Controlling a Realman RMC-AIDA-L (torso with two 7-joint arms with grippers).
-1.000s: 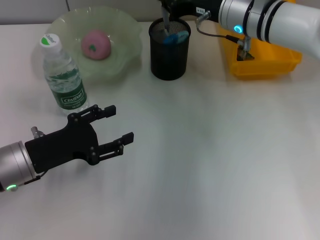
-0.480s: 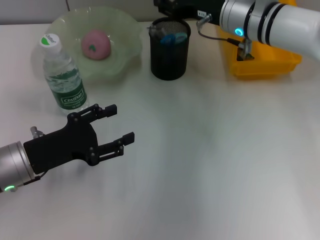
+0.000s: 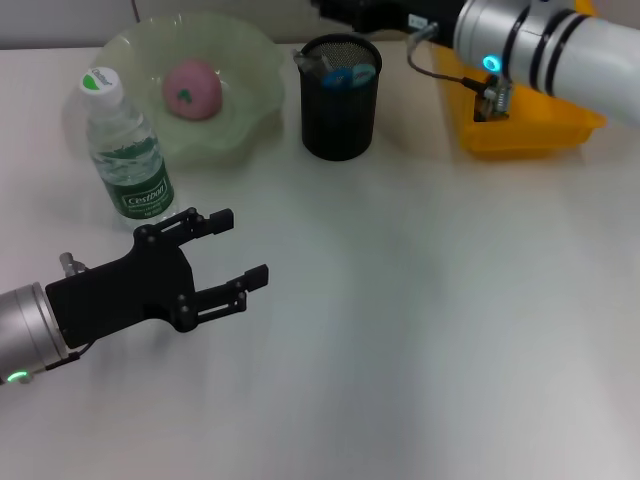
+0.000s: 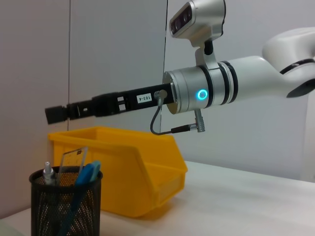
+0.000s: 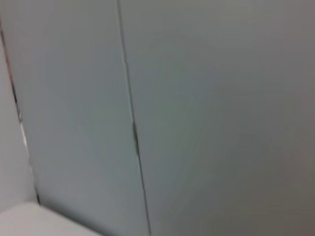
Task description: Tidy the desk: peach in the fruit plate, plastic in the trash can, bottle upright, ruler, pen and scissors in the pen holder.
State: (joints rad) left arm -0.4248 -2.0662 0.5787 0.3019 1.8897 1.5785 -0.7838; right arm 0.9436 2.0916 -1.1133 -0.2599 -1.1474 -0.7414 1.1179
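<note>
The pink peach (image 3: 192, 88) lies in the green fruit plate (image 3: 255, 60). The water bottle (image 3: 125, 150) stands upright beside the plate. The black mesh pen holder (image 3: 340, 100) holds a pen (image 4: 47, 172), a clear ruler (image 4: 74, 157) and blue-handled scissors (image 4: 89, 173). My left gripper (image 3: 240, 248) is open and empty, low over the table in front of the bottle. My right gripper (image 4: 55, 114) hangs empty in the air above and behind the pen holder; the head view shows only its black body (image 3: 380, 14) at the top edge. The water bottle is plastic.
A yellow bin (image 3: 530, 125) stands at the back right, under my right arm (image 3: 560, 45); it also shows in the left wrist view (image 4: 123, 167). The right wrist view shows only a grey wall and a bit of white table.
My right gripper has opened. The left arm has not moved.
</note>
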